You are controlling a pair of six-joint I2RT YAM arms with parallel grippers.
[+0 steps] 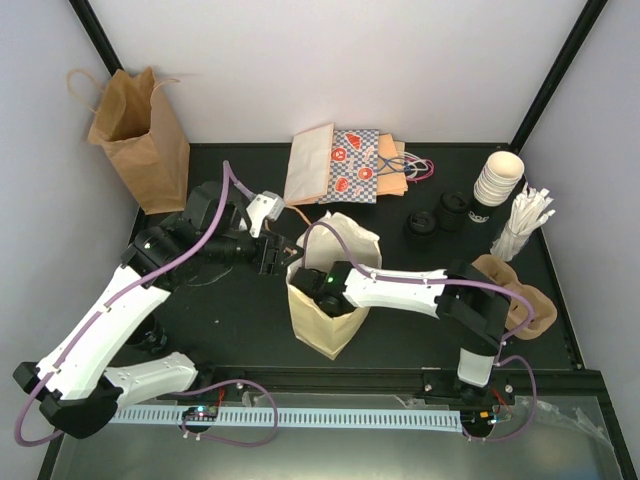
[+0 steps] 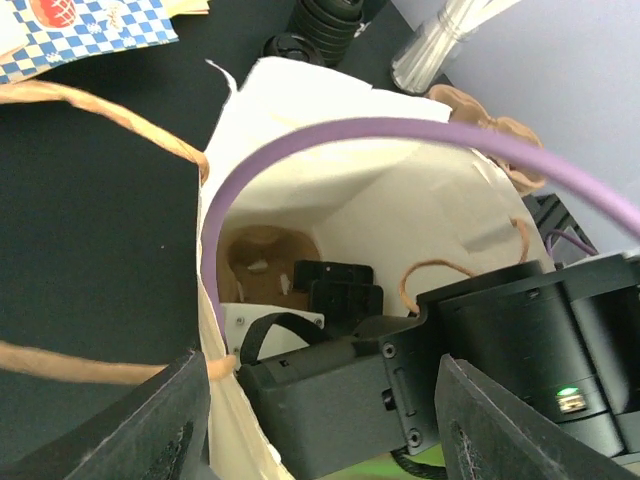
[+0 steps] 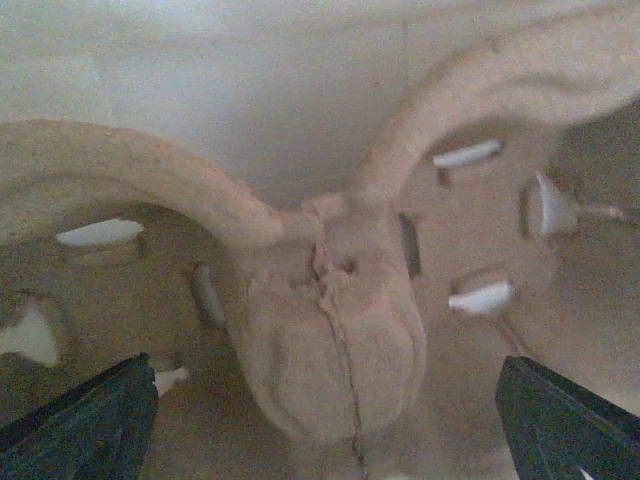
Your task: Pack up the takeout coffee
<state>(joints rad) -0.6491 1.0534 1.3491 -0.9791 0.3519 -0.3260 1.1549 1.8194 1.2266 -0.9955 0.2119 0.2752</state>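
Your right hand point(image 3: 330, 400) is down inside the cream bag point(image 1: 350, 240), spread wide and grasping nothing, directly over the pulp carrier point(image 3: 330, 340) lying in it. Your left hand point(image 2: 320, 365) is parted at the bag's left rim, unclamped. The white cups point(image 1: 498, 182) stand stacked at the surface's point(image 1: 230, 310) far right, long axis vertical, rims up, beside the black lids point(image 1: 450, 213).
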